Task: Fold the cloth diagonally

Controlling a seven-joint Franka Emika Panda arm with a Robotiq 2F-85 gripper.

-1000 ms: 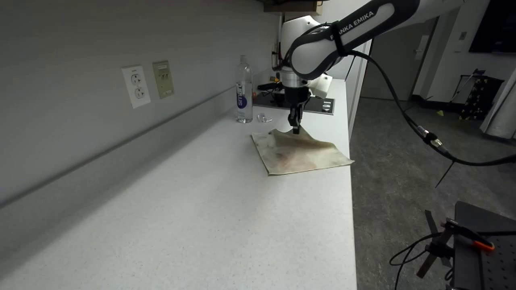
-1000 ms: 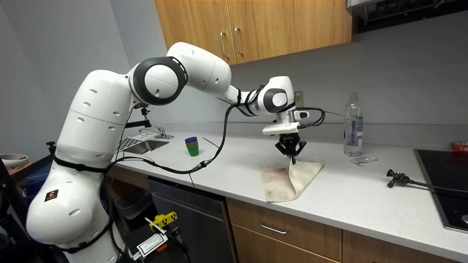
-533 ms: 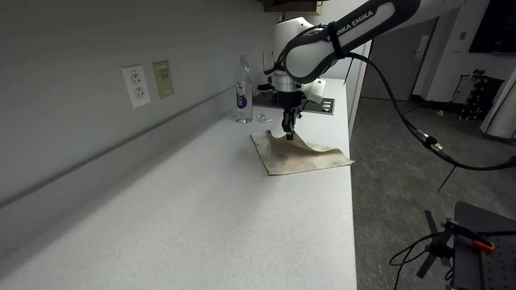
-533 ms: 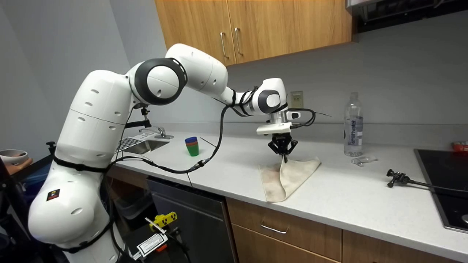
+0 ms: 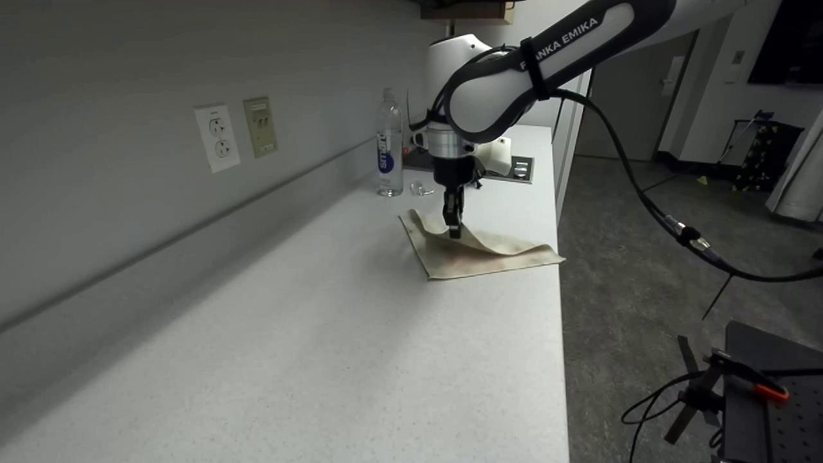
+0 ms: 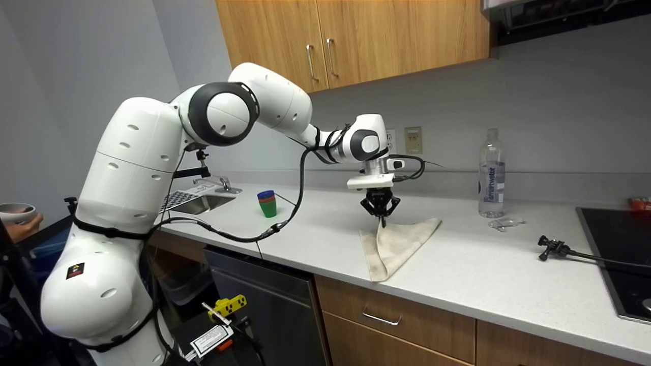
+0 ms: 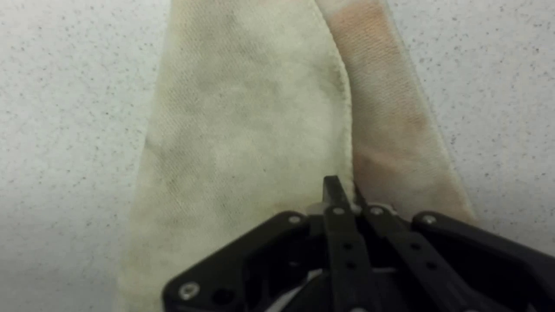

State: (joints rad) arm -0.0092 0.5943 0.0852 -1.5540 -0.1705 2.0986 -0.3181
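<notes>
A cream cloth point(image 6: 405, 241), stained greenish and reddish, lies on a pale speckled counter point(image 6: 488, 274), part of it lifted and turned over the rest, one corner reaching the counter's front edge. A black gripper point(image 7: 345, 185) on a white robot arm point(image 6: 277, 96) points down and is clenched on the cloth's hemmed edge; in the wrist view, the hem runs into the grip. Toward the wall point(image 6: 442, 117), apart from the cloth, a clear water bottle point(image 6: 492, 183) stands upright, with a small transparent object point(image 6: 506, 222) just beside it. Farther along, a black mount point(image 6: 557, 248) has a thin stem running across a dark cooktop point(image 6: 620, 234), part of which the arm hides in an exterior view. On the side away from the cooktop, a stack of blue, red and green cups point(image 6: 267, 204) stands between the cloth and a metal sink point(image 6: 205, 204). In an exterior view, a black cable point(image 6: 301, 183) droops between cups and gripper.
</notes>
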